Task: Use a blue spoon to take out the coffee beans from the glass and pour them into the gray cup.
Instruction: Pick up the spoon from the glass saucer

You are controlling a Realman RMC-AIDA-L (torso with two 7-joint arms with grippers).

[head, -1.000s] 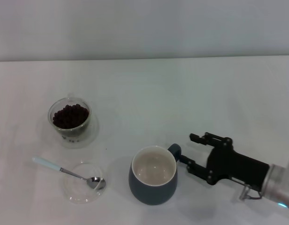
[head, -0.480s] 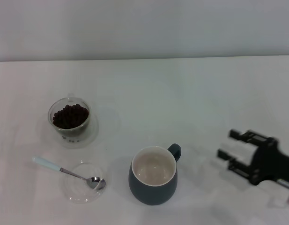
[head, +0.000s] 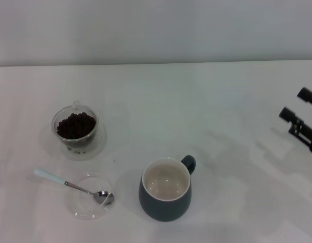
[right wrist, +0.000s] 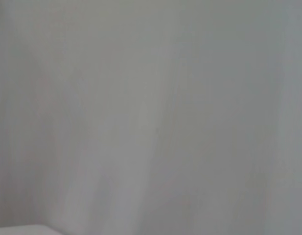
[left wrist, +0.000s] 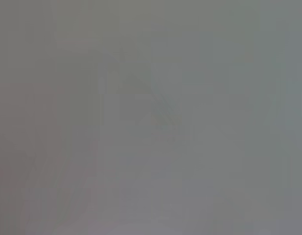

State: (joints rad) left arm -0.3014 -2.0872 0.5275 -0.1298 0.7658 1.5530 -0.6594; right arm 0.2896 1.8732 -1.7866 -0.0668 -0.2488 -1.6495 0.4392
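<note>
In the head view the glass [head: 75, 129] stands at the left, full of coffee beans [head: 75, 124]. In front of it the blue spoon [head: 70, 185] lies with its silver bowl resting in a shallow clear dish [head: 88, 203]. The gray cup [head: 166, 195] stands at the front centre, its handle toward the right, its cream inside bare. My right gripper [head: 294, 105] is open and empty at the far right edge, well away from the cup. My left gripper is out of view. Both wrist views show only blank grey.
The white table [head: 206, 111] runs back to a pale wall. Nothing else stands on it.
My right gripper, open beside the gray cup's handle a second ago, has drawn back to the right and away, to the picture's right edge. The objects have not moved.
</note>
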